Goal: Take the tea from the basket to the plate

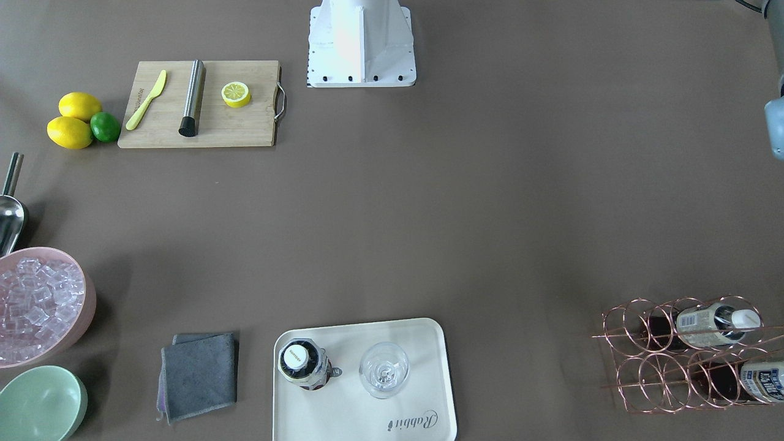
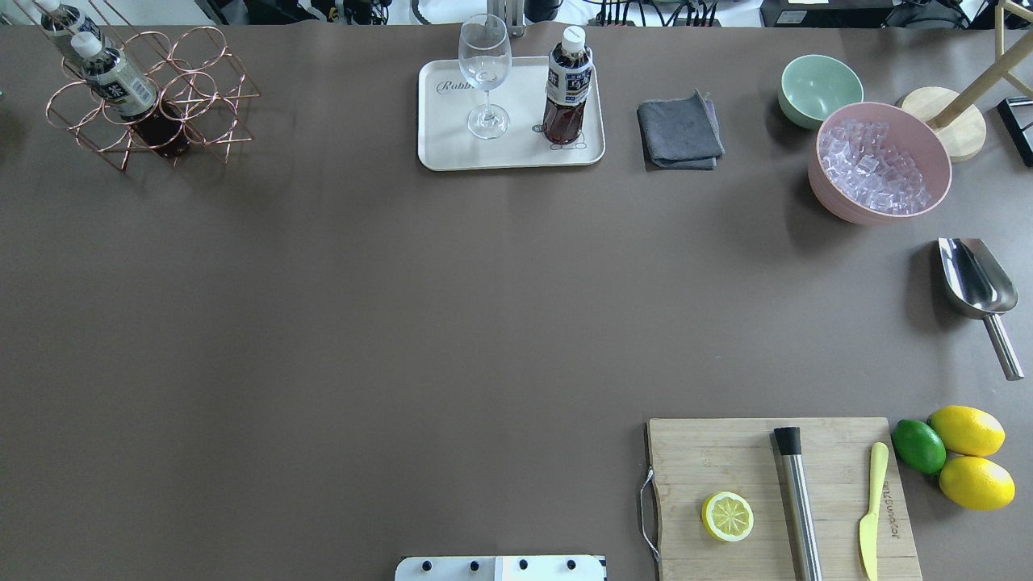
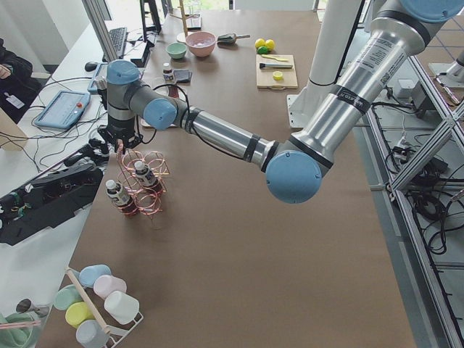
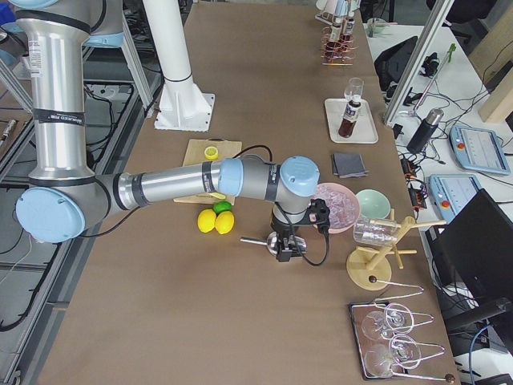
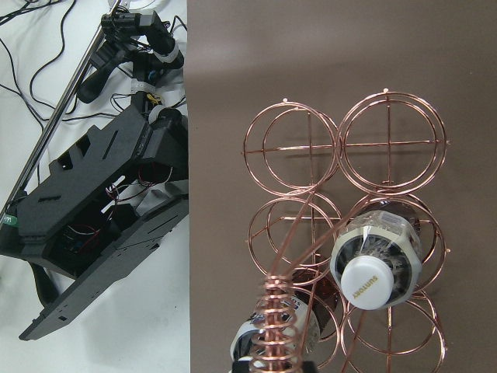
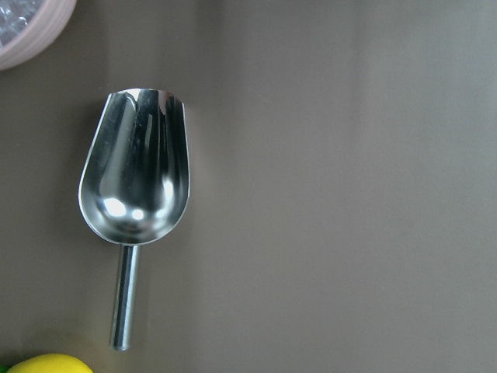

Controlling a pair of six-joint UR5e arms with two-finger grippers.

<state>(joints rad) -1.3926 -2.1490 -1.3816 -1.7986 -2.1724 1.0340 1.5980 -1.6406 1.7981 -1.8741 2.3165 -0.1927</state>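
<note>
One tea bottle (image 2: 567,97) with a white cap stands upright on the cream plate (image 2: 452,153), beside a wine glass (image 2: 484,81). Two more tea bottles (image 2: 121,85) sit in the copper wire basket (image 2: 194,89) at the table's far left corner. In the left wrist view one bottle's cap (image 5: 365,284) sits in a basket cell directly below the camera. My left gripper (image 3: 119,141) holds the basket by its coiled handle. My right gripper (image 4: 287,250) hangs above the metal scoop (image 6: 136,179); I cannot tell its state.
A pink bowl of ice (image 2: 880,161), a mint-green bowl (image 2: 819,89) and a grey cloth (image 2: 679,129) lie right of the plate. A cutting board (image 2: 779,492) holds a lemon half, muddler and knife. Lemons and a lime (image 2: 917,445) lie beside it.
</note>
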